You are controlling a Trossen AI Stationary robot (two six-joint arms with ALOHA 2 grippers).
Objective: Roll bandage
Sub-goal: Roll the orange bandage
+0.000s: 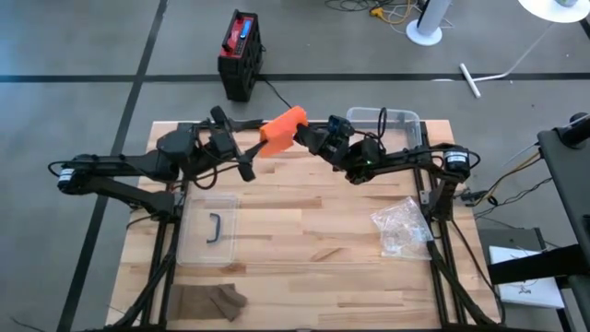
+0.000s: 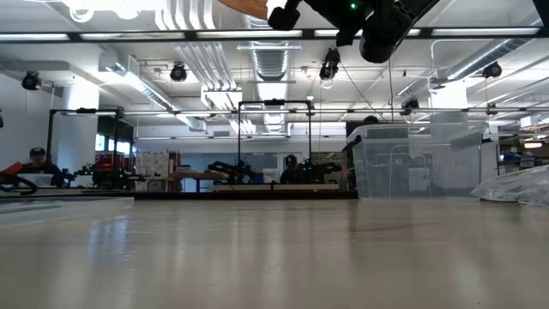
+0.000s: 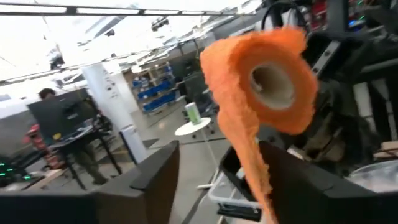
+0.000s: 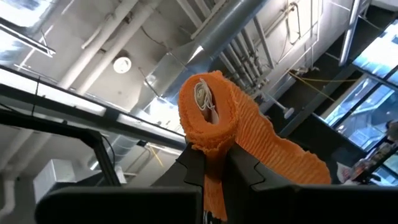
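An orange bandage [image 1: 283,129], partly wound into a roll, is held high above the table's far middle. My right gripper [image 1: 311,136] comes from the right and is shut on it; the roll's end with its pale core [image 4: 202,99] faces the right wrist camera. My left gripper [image 1: 245,159] comes from the left, open. In the left wrist view the roll [image 3: 273,81] is in front of it and a loose tail [image 3: 258,174] runs down between its spread fingers. In the low view only the bandage's edge [image 2: 244,7] shows at the top. My right gripper pinches the bandage between its two fingers where the roll's outer wraps [image 4: 211,149] meet the fingertips. A strip runs on between the fingers [image 4: 214,190]. The roll stands beyond the fingertips, clear of the table, and a loose length [image 4: 280,149] trails off sideways. My left gripper: the tail passes close to one finger [image 3: 298,180]; I cannot tell whether it touches.
A clear plastic bin [image 1: 387,120] stands at the far right, just behind my right arm. A clear lid with a dark handle [image 1: 210,231] lies at left centre, a crumpled plastic bag [image 1: 401,226] at the right, and a brown cloth [image 1: 210,300] at the near left.
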